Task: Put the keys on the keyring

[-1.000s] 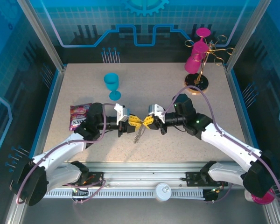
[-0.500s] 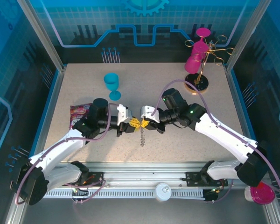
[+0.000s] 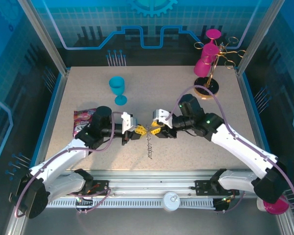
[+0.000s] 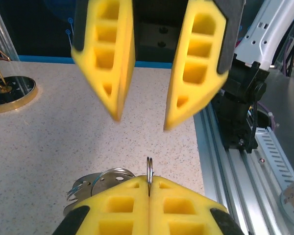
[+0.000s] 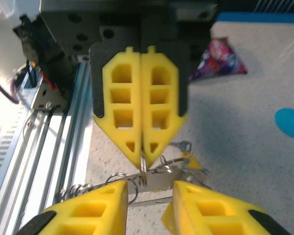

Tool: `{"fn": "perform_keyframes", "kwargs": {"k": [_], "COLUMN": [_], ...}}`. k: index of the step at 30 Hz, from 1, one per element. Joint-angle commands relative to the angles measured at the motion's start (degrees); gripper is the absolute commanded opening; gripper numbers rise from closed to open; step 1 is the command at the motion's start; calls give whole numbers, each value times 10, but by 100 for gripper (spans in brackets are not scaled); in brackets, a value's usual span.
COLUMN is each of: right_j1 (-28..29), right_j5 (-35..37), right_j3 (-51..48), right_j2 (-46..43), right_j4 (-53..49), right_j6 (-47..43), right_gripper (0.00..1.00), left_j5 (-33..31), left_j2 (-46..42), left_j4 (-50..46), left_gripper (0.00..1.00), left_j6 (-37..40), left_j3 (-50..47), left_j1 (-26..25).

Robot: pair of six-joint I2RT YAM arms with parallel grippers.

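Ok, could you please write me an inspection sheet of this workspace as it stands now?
Surface: speckled beige table, no spill seen.
Job's things: keyring pinched edge-on, its chain hanging below; keys bunched beside it.
Clutter: blue goblet; snack bag; pink cups on gold stand.
Grippers: left tool shut on the keyring; right tool open, facing it.
Cables: purple cable arches over the right arm, clear of the objects.
Surroundings: blue printed walls, aluminium frame.
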Motion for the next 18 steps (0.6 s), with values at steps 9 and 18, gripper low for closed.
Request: {"fn": "perform_keyframes", "kwargs": {"k": [9, 18], "right_j1": [-9, -6], "right_j5": [-45, -71], "right_j3": [-147, -147], "right_j2": [-44, -29], "right_j4": [263, 302], "right_j6": [125, 143], "right_gripper": [32, 31], "left_j5": [21, 20], "left_j2": [-19, -19], "left_j4": [222, 239], "left_gripper": [0, 0], "left_j6": [-144, -157], "left_j3": [-56, -66], "left_j1": [2, 2]}}
